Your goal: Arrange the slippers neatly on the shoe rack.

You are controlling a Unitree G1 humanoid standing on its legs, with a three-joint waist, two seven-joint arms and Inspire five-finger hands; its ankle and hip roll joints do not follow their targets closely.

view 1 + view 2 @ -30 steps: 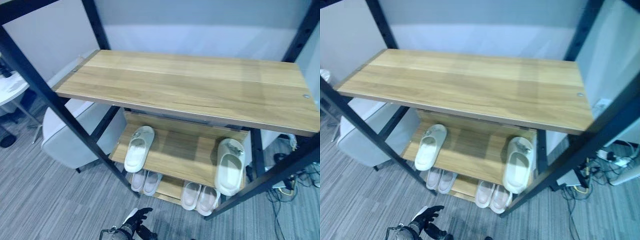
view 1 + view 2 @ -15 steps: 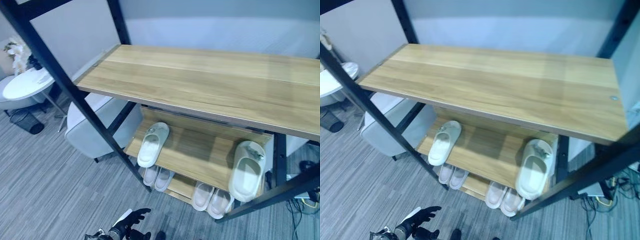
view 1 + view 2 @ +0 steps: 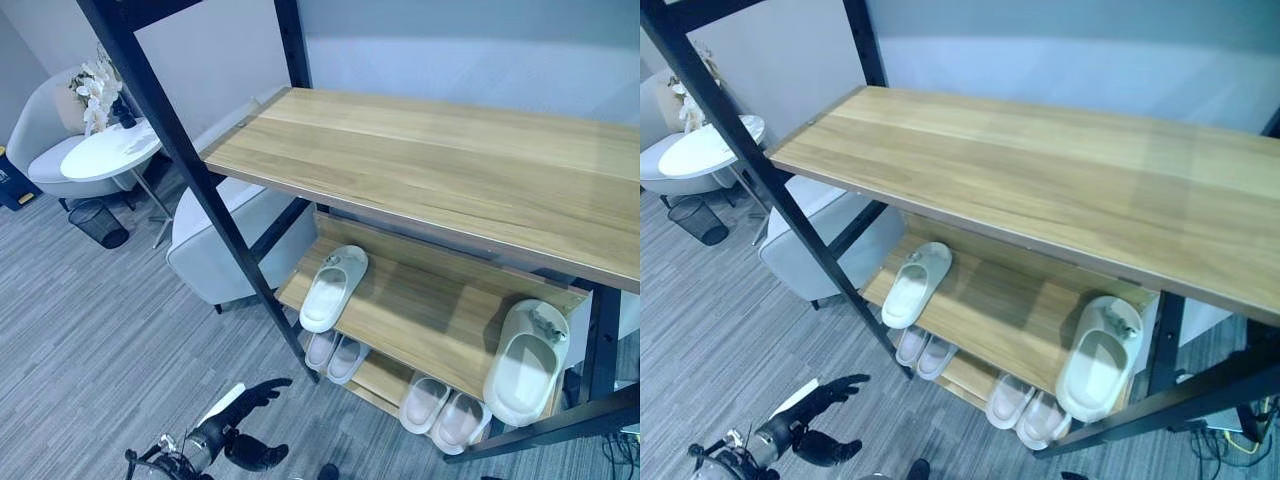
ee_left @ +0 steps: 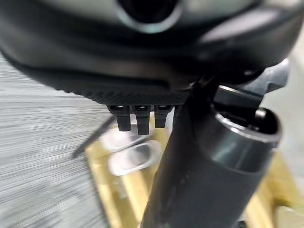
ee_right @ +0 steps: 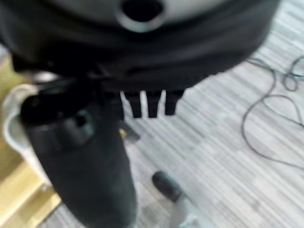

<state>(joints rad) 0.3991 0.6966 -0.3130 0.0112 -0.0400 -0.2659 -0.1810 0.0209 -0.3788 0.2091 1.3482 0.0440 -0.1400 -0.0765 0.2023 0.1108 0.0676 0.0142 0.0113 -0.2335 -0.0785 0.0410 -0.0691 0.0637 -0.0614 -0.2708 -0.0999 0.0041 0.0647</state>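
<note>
Wood-topped and black-framed, the shoe rack (image 3: 440, 170) stands ahead of me with three levels, and the slippers are all on it. On the middle shelf (image 3: 420, 315) one pale slipper (image 3: 333, 288) lies at the left end, its heel over the front edge, and a second pale slipper (image 3: 526, 360) lies at the right end, also overhanging the front edge; the two are well apart, with bare wood between them. On the bottom shelf one pair (image 3: 334, 354) sits side by side under the left slipper and another pair (image 3: 444, 412) sits side by side toward the right. My left hand (image 3: 240, 410) hangs low over the grey striped floor (image 3: 90, 330), in front of the rack and to its left, well apart from every slipper; its fingers are stretched out and relaxed, holding nothing, with the white back-of-hand cover showing. In its own wrist view the fingertips (image 4: 137, 121) point toward the rack's yellow wood, where a pale oval shape is probably one of the slippers, though it is too blurred to be sure. My right hand (image 5: 76, 156) shows in its wrist view above the floor; I cannot tell how it is set. Left of the rack are a grey armchair (image 3: 235, 250), a round white table (image 3: 105, 155) and a mesh bin (image 3: 100, 222)
</note>
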